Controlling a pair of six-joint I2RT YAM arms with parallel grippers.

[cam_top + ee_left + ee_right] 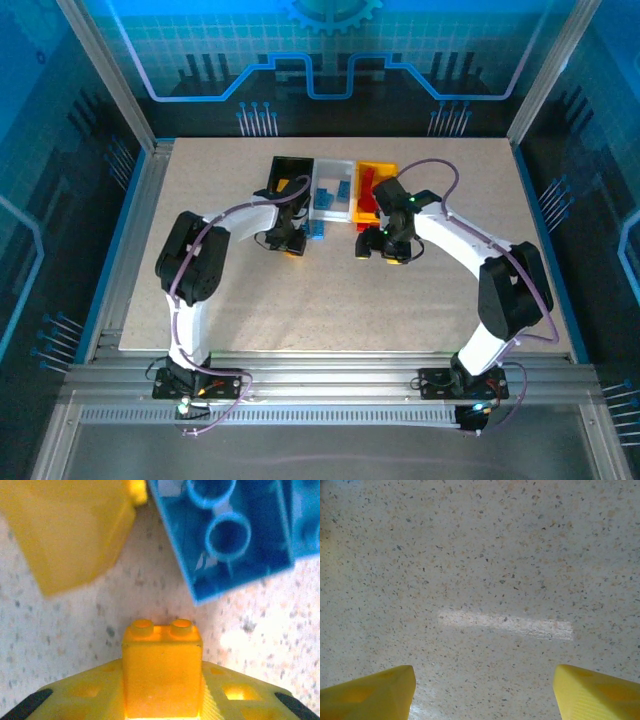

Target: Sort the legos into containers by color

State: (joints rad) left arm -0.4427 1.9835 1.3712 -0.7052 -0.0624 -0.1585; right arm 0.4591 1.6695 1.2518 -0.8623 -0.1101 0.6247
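Note:
My left gripper is shut on a yellow-orange lego, held studs-forward just above the table. Ahead of it lie an upside-down blue lego and a larger yellow lego. In the top view the left gripper sits in front of the black bin, with the blue lego beside it. The white bin holds blue legos and the yellow bin holds red legos. My right gripper is open over bare table, its fingers wide apart, in front of the yellow bin.
The three bins stand side by side at the middle back of the speckled tabletop. A yellow piece lies in the black bin. Metal frame posts and blue panels ring the table.

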